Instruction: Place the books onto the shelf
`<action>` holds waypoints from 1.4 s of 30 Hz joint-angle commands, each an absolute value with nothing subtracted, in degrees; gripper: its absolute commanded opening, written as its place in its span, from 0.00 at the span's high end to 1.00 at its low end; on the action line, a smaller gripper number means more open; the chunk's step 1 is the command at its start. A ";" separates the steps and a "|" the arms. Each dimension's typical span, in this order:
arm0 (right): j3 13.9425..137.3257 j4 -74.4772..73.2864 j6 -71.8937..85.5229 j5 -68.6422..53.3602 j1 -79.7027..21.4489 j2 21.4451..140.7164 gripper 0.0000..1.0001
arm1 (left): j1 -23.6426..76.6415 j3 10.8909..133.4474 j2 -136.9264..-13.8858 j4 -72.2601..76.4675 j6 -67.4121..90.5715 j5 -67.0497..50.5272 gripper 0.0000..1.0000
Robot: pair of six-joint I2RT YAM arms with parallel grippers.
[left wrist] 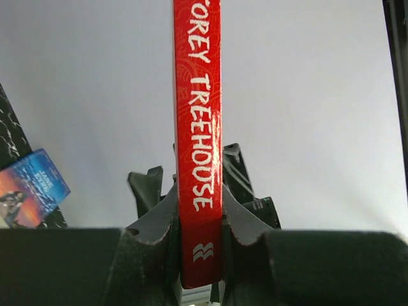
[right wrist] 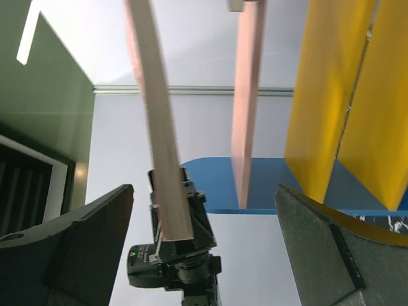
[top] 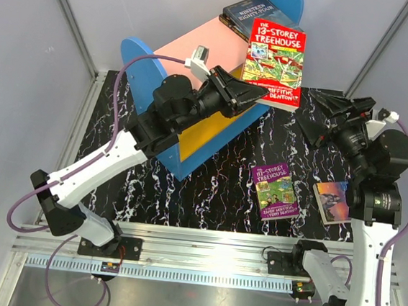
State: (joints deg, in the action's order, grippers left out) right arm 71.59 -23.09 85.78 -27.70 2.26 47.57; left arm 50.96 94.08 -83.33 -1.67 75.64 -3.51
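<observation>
top: overhead, far | wrist views: close, facing each other | shared: red book (left wrist: 199,127)

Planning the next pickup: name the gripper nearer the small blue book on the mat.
Right. The right gripper hangs open beyond the small blue book, on the same side; the left gripper is across the mat at the shelf, shut on the red book.

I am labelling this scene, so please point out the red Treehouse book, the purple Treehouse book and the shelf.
red Treehouse book (top: 275,55), top view, middle of front cover.
purple Treehouse book (top: 274,192), top view, middle of cover.
shelf (top: 204,37), top view, bare pink top board.
</observation>
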 commanded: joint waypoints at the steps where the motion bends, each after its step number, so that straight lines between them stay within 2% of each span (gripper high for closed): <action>1: 74.88 -16.44 86.92 -27.43 2.37 47.38 0.02 | 51.68 93.78 -81.12 5.19 81.30 -0.18 1.00; 8: 71.46 -10.39 89.73 -28.91 2.37 46.14 0.03 | 52.20 93.95 -81.48 4.93 86.39 1.31 1.00; 16: 72.51 -4.22 91.76 -32.95 2.37 49.83 0.11 | 54.75 91.93 -82.00 6.94 90.61 3.25 1.00; 24: 75.15 -1.41 92.28 -38.05 2.37 53.70 0.38 | 56.25 93.78 -84.11 7.38 91.93 2.99 1.00; 26: 74.45 3.04 93.60 -39.98 2.37 54.31 0.39 | 56.51 93.61 -84.72 8.51 92.63 2.99 1.00; 27: 74.53 3.60 94.47 -40.77 2.37 54.66 0.42 | 56.77 93.78 -84.90 8.70 92.72 2.64 1.00; 28: 74.53 4.73 94.92 -42.52 2.37 55.63 0.52 | 56.86 94.04 -85.34 8.61 92.81 2.38 1.00; 30: 75.76 5.54 94.66 -44.11 2.37 56.60 0.59 | 56.95 95.18 -86.65 8.35 93.16 0.89 1.00; 31: 76.54 5.36 94.14 -45.77 2.37 57.82 0.70 | 57.04 94.92 -87.10 9.22 93.77 0.44 1.00; 35: 84.87 -2.86 89.48 -49.91 2.37 62.30 1.00 | 57.30 95.10 -87.80 10.45 92.90 -1.22 0.98; 36: 86.56 -2.99 88.60 -51.14 2.37 64.92 1.00 | 57.22 95.27 -88.32 11.24 92.38 -4.01 0.89; 37: 88.23 -2.99 88.42 -54.37 2.37 66.52 1.00 | 57.04 95.62 -88.50 12.73 91.07 -5.70 0.58; 38: 92.51 -4.90 86.94 -55.88 2.37 68.01 1.00 | 56.43 95.71 -88.59 13.35 90.53 -7.63 0.33; 39: 94.98 -6.92 85.27 -57.55 2.37 69.33 1.00 | 55.90 95.80 -88.51 13.62 89.92 -11.56 0.14; 40: 97.71 -9.73 83.17 -59.92 2.63 71.69 1.00 | 55.20 95.63 -88.16 13.27 88.78 -13.17 0.01; 42: 105.10 -19.22 76.48 -61.51 2.81 73.82 1.00 | 53.18 94.93 -86.84 12.13 87.37 -16.59 0.01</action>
